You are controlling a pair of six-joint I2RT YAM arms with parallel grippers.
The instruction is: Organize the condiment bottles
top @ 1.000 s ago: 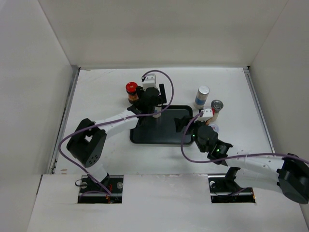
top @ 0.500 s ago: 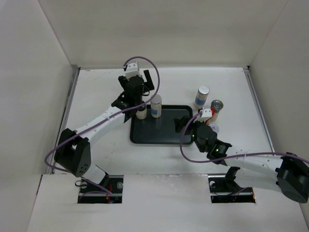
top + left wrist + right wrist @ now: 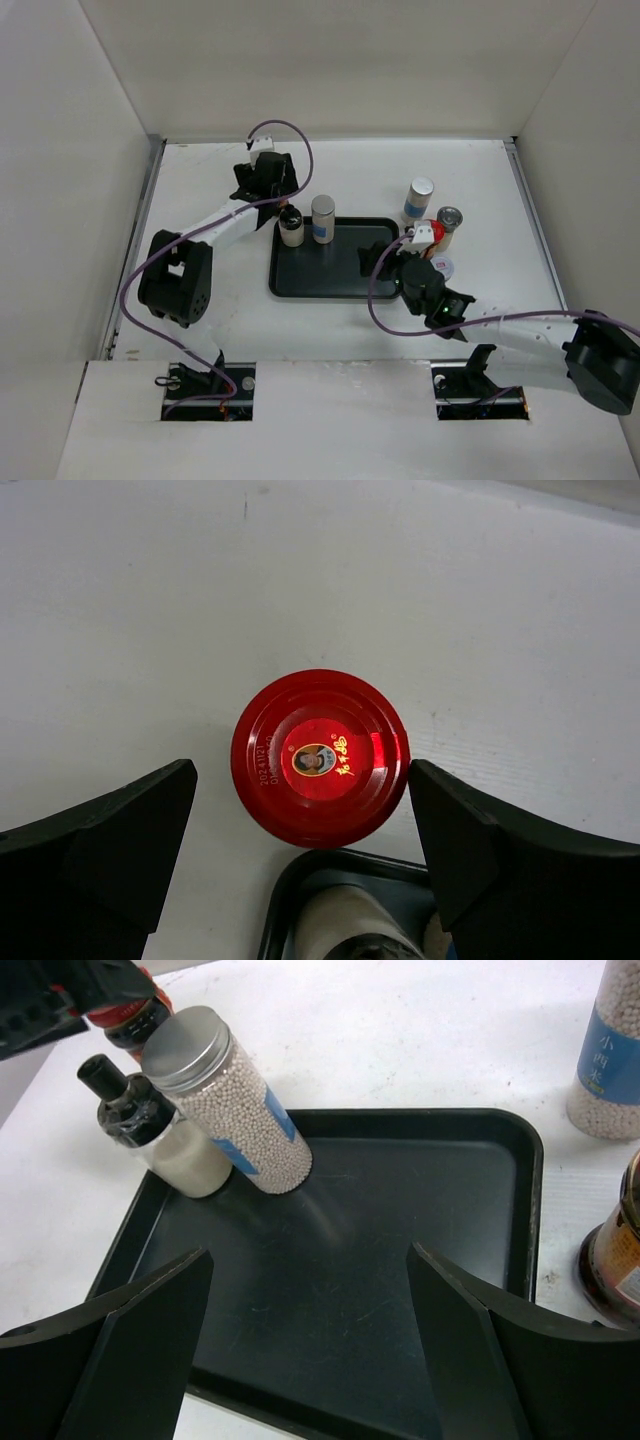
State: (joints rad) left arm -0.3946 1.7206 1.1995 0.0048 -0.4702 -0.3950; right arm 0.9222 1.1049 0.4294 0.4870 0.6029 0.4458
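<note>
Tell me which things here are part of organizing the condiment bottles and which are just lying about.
Part of the job: black tray; red-lidded jar; black-capped bottle and silver-lidded shaker, both on the black tray; second shaker and grey-lidded bottle off its right side.
Just there: purple cables.

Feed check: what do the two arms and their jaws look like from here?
They match: the left arm and the right arm have white links, chunky black joints, and a purple cable looping along each. The jaws are plain black wedges with no visible markings.
</note>
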